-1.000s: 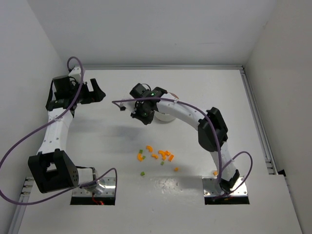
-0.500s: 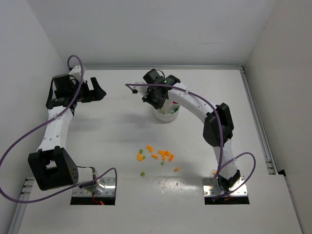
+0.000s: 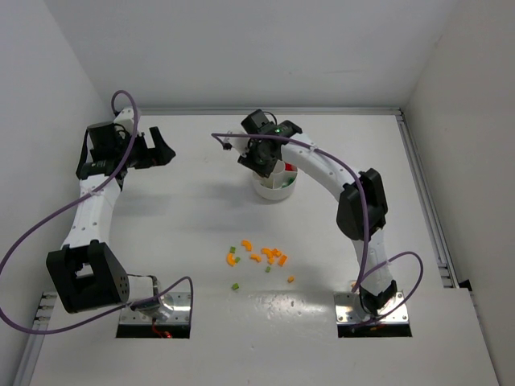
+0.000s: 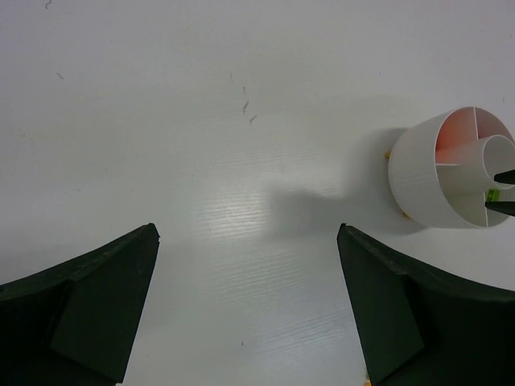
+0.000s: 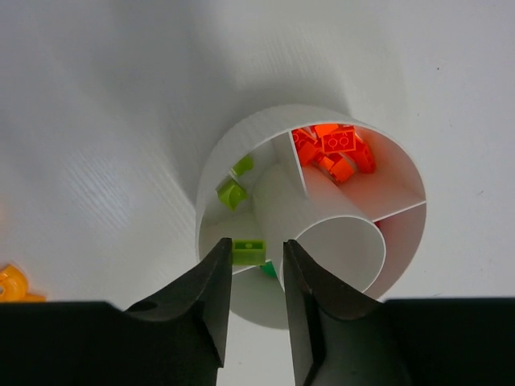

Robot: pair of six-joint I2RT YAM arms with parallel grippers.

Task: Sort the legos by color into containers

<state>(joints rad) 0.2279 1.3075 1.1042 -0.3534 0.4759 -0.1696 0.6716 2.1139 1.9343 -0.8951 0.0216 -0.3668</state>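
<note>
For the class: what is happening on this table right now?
The right pincer hangs over the dish with a green brick between its fingers, above the wedge holding other green bricks. A gap at one finger suggests the brick is loose. Another wedge holds red-orange bricks. More bricks lie on the table. The left pincer hangs open, holding nothing.

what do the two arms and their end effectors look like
The left arm and right arm have white links, black joints and looping purple cables. The left end effector and right end effector each have two dark wedge-shaped fingers. A green light sits on the right arm.
</note>
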